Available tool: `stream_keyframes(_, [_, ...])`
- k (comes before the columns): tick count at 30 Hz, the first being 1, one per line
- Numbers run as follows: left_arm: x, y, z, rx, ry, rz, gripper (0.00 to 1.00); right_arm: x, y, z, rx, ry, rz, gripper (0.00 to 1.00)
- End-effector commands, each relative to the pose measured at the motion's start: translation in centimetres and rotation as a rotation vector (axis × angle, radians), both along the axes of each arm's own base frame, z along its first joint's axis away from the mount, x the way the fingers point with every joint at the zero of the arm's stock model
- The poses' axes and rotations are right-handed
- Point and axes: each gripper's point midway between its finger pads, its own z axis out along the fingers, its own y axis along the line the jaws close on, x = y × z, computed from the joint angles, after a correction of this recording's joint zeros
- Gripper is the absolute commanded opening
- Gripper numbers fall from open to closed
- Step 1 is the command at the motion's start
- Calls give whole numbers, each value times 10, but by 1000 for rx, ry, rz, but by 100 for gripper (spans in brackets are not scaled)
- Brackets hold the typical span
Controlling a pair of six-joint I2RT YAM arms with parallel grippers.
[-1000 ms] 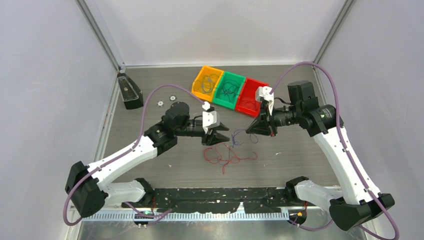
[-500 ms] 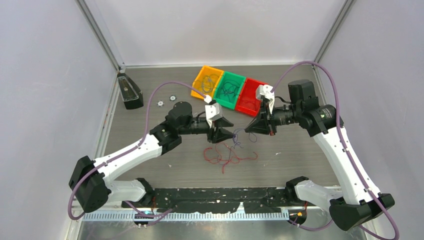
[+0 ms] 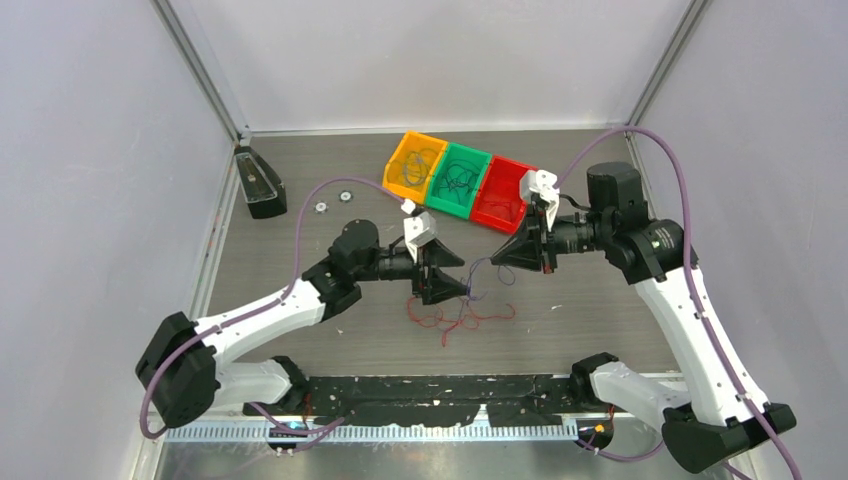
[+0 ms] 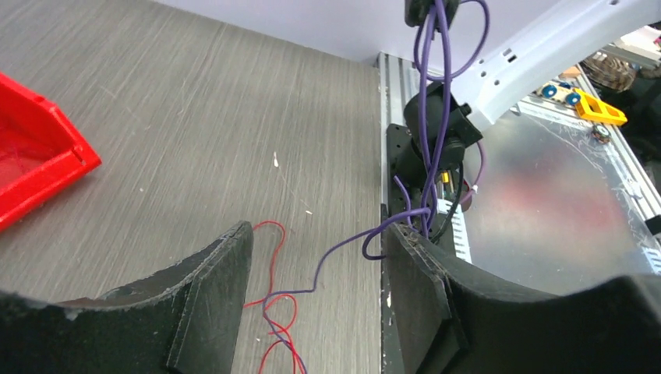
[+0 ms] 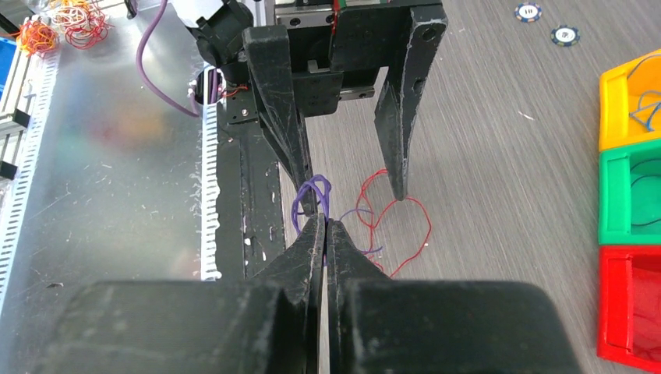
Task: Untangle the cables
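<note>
Open grey wood-grain tabletop [image 3: 600, 300] lies left and right of centre, and along the back edge sit three plastic bins: the orange bin [image 3: 424, 139] and green bin [image 3: 470, 150] each hold loops of thin dark wire, while the red bin [image 3: 512, 163] has contents I can't make out. Dead centre, the right gripper [image 3: 497, 262] has its fingers pressed together, pinching the thin, curly purple cable [image 4: 425, 117] up off the table, and the left gripper [image 3: 463, 280] faces it with fingers spread around that strand. Just below, the thin red cable [image 3: 462, 318] lies in loose loops, tangled with the purple one.
</note>
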Motion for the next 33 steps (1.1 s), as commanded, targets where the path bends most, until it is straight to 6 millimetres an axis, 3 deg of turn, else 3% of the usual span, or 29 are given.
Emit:
stream_keyframes(1, [-16,5,60,-163,-188,-65,64,-12,2,23,67,-82,52,5])
stream_keyframes(7, [-20,1,88,-222,-242,-62,62,-22,8,30,110,-48,75,5])
stream_keyframes(12, [18,-5,84,-196,-127,130,56,-24,15,54,188,-35,74,5])
stream_keyframes(16, [68,9,56,-97,-21,397,49,-32,21,77,295,50,77,5])
stream_keyframes(18, [96,29,34,-34,40,534,48,-39,21,89,350,89,73,5])
stream_keyframes(21, [123,67,1,94,95,687,47,-43,19,101,380,122,60,5])
stream_keyframes(27, [137,120,-33,246,181,802,42,-46,16,118,416,96,60,6])
stream_keyframes(33, [124,136,-59,324,201,753,26,-45,12,137,445,62,49,5])
